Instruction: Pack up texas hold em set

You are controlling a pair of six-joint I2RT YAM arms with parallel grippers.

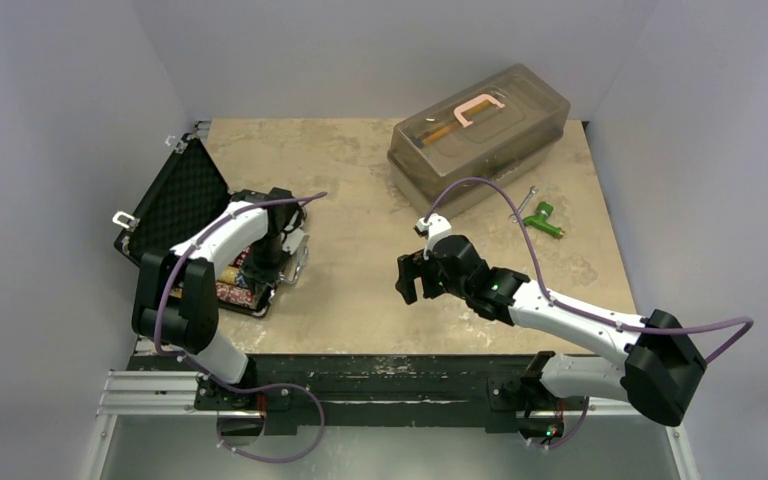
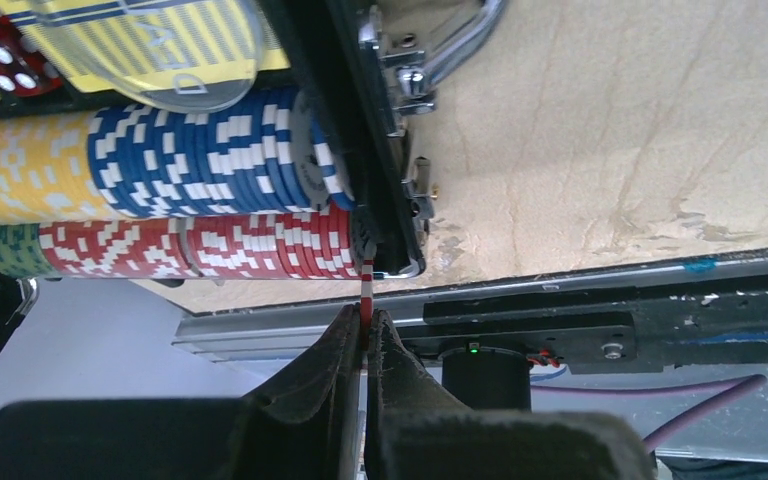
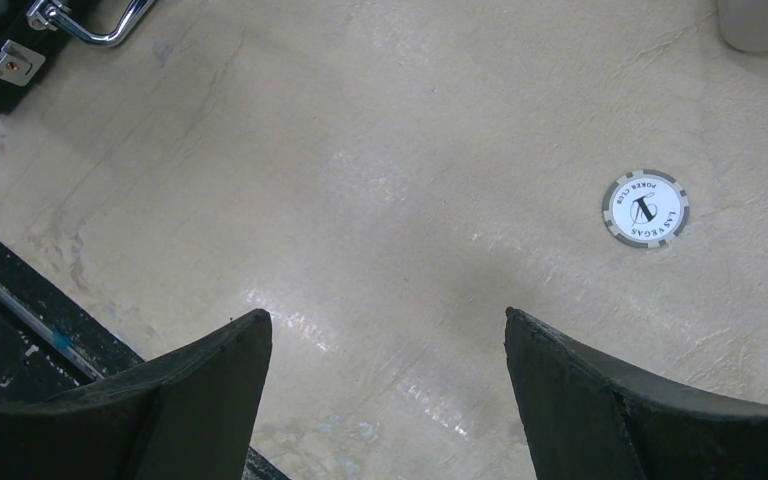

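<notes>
The black hinged case (image 1: pixel 175 195) lies open at the table's left, its foam lid raised. My left gripper (image 1: pixel 278 265) hovers over the case's near end. In the left wrist view that gripper (image 2: pixel 365 318) is shut on a red-and-white chip (image 2: pixel 366 290) held edge-on at the end of the red chip row (image 2: pixel 210 248), beside the case wall (image 2: pixel 360 130). Blue (image 2: pixel 200 160) and yellow (image 2: pixel 20 165) rows lie alongside. My right gripper (image 1: pixel 410 278) (image 3: pixel 388 330) is open over bare table, empty. A grey-and-white chip (image 3: pixel 645 208) lies flat ahead and to its right.
A translucent grey tub (image 1: pixel 480 135) with a pink handle on top stands at the back right. A green-handled tool (image 1: pixel 542 220) and a wrench (image 1: pixel 522 203) lie near it. The case's metal handle (image 3: pixel 90 25) faces the table's middle. A black rail (image 1: pixel 380 365) runs along the near edge.
</notes>
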